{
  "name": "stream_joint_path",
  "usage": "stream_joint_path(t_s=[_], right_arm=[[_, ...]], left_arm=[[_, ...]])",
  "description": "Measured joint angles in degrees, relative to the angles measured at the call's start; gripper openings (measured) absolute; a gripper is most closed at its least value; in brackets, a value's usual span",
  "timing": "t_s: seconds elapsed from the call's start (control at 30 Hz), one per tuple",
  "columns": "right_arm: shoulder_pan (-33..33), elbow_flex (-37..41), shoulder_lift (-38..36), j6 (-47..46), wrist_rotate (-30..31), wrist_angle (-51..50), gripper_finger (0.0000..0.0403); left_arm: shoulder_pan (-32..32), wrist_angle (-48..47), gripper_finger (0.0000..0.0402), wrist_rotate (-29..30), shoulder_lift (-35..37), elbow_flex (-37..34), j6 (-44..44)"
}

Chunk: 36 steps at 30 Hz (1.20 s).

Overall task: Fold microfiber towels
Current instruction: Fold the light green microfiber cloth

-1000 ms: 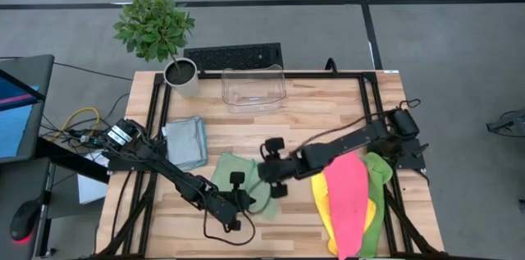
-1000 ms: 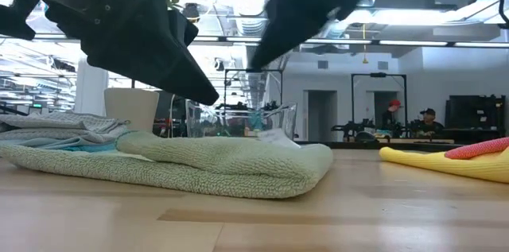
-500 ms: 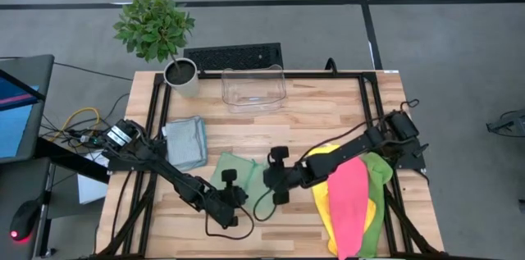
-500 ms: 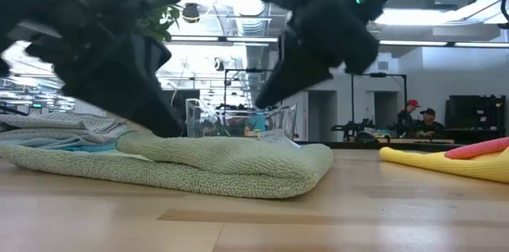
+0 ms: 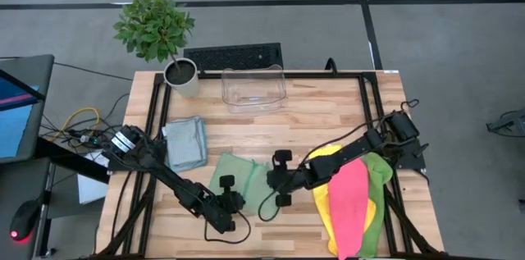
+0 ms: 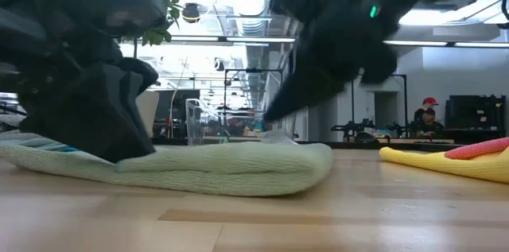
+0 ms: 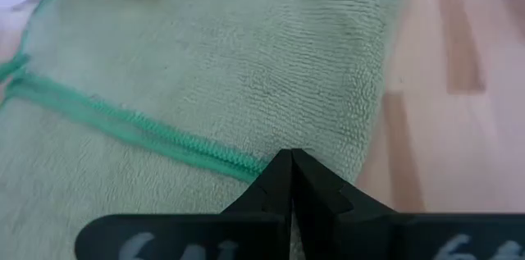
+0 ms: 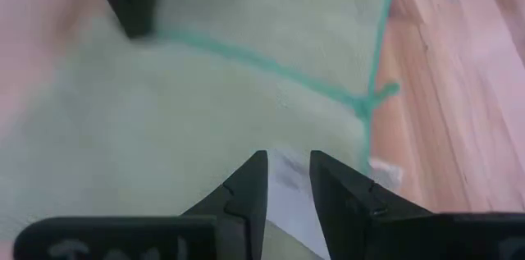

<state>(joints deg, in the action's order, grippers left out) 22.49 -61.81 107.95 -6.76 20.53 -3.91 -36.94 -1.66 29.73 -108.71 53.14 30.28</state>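
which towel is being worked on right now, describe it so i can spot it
On the wooden table, look at the front middle, between the two dark arms. The pale green towel lies there folded flat, with a darker green stitched edge. The folded light blue towel sits apart, and the pink towel lies on a bright pile; only this one is pale green.

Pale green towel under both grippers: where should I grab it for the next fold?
Take the pale green towel at a loose corner where the teal stitched edge meets, beside the white tag. Come from above at the open side: the edges lie flat there, while the rounded fold is thick and would likely bunch.
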Motion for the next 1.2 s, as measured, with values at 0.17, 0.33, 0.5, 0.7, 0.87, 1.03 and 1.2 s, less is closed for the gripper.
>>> stream_joint_path(t_s=[0.17, 0.33, 0.5, 0.7, 0.87, 1.03, 1.2], right_arm=[[6.26, -2.25, -0.43, -0.79, 3.9, 4.86, 0.0118], [10.3, -2.2, 3.99, -2.65, 6.01, 12.91, 0.0118], [11.65, -2.22, 10.38, -6.27, 6.52, 18.53, 0.0118], [13.21, -2.38, 15.6, -10.76, 7.98, 19.85, 0.0118], [13.5, -2.45, 15.39, -10.76, 8.87, 19.04, 0.0118], [13.5, -2.38, 14.9, -9.47, 8.79, 17.91, 0.0118], [13.5, -2.35, 14.9, -9.4, 8.91, 17.88, 0.0118]], left_arm=[[0.06, 0.7, 0.0, 0.05, -1.5, 0.17, 0.39], [-0.05, 1.65, 0.0, 0.18, -0.78, 0.01, 0.27], [0.02, 2.27, 0.0, 0.84, -0.88, -0.06, 0.23], [0.04, 2.63, 0.0, 1.37, -0.98, -0.06, 0.58], [0.04, 2.06, 0.0, 1.42, -1.0, 0.22, 0.08], [0.1, -13.84, 0.0, 5.77, 3.04, 5.77, -1.08], [-0.56, -29.88, 0.0, 9.75, 9.23, 11.33, 8.19]])
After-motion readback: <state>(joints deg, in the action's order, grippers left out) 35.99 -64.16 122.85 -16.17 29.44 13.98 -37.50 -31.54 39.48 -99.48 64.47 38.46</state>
